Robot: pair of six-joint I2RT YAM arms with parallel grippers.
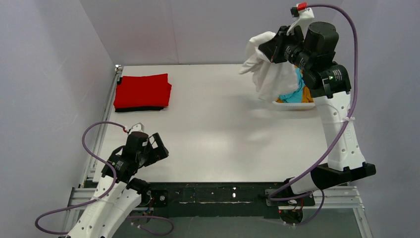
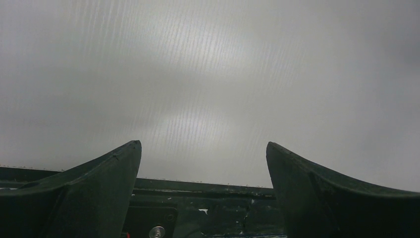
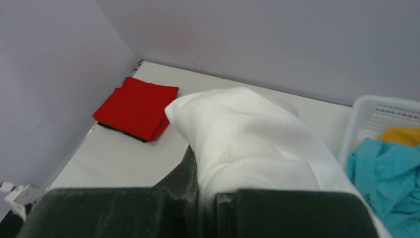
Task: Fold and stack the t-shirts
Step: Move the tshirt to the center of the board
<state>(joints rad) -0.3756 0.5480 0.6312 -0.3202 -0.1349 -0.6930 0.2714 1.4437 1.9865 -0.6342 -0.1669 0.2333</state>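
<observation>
Closest in, through the left wrist camera: two dark fingers (image 2: 99, 183) of the left gripper (image 2: 204, 146), spread wide, nothing between them, only a pale grey ribbed surface beyond. From above, low over the near left part of the white table (image 1: 223, 144), released and empty.

Far right and raised high: the right gripper (image 1: 270, 49), clenched on the white t-shirt (image 1: 272, 79). Pinches a bunched fold between shut fingers, with the rest hanging loose above the table's far right. From the right wrist, heaped white cloth over the closed dark fingers.

Behind and below that hanging cloth, at the far right edge: a white lattice basket (image 1: 292, 105), holding the teal-blue t-shirt (image 1: 297, 94) and the mustard-orange t-shirt (image 1: 308, 95), both crumpled, touching each other.

In the far left corner, well apart from the basket: the red t-shirt (image 1: 142, 90), folded flat into a rectangle. Lies directly on the folded black t-shirt (image 1: 141, 108), showing only as a dark strip along the near edge.
</observation>
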